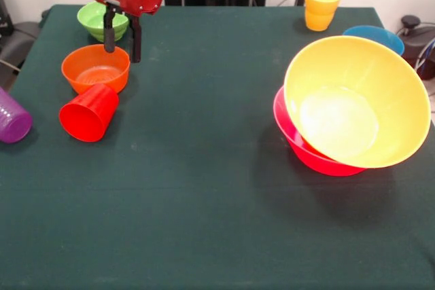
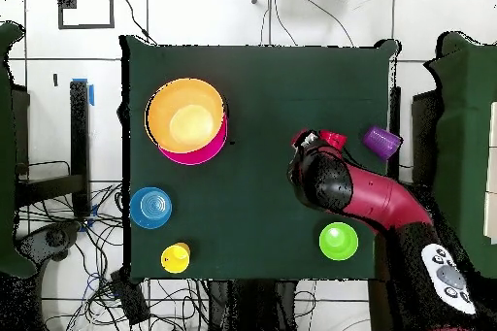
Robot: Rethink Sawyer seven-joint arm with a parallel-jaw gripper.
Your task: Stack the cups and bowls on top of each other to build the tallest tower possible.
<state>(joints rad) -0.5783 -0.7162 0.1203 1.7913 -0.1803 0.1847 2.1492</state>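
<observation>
My gripper (image 1: 122, 49) is open and empty, its fingers hanging high above the table, in front and to the right of the small orange bowl (image 1: 95, 67). A red cup (image 1: 88, 112) lies on its side in front of that bowl, touching it. A purple cup (image 1: 10, 119) lies on its side at the table's left edge. A small green bowl (image 1: 102, 20) stands behind the gripper. The large yellow-orange bowl (image 1: 357, 103) sits tilted inside the pink bowl (image 1: 306, 149) at the right. A blue bowl (image 1: 375, 34) and a yellow cup (image 1: 321, 6) stand behind them. In the overhead view the arm (image 2: 359, 196) hides the orange bowl.
The overhead view shows the yellow-orange bowl (image 2: 184, 118), blue bowl (image 2: 151, 208), yellow cup (image 2: 176, 257), green bowl (image 2: 338, 241), purple cup (image 2: 381, 141) and part of the red cup (image 2: 333, 139). The dark green table (image 1: 204, 188) has cables beyond its edges.
</observation>
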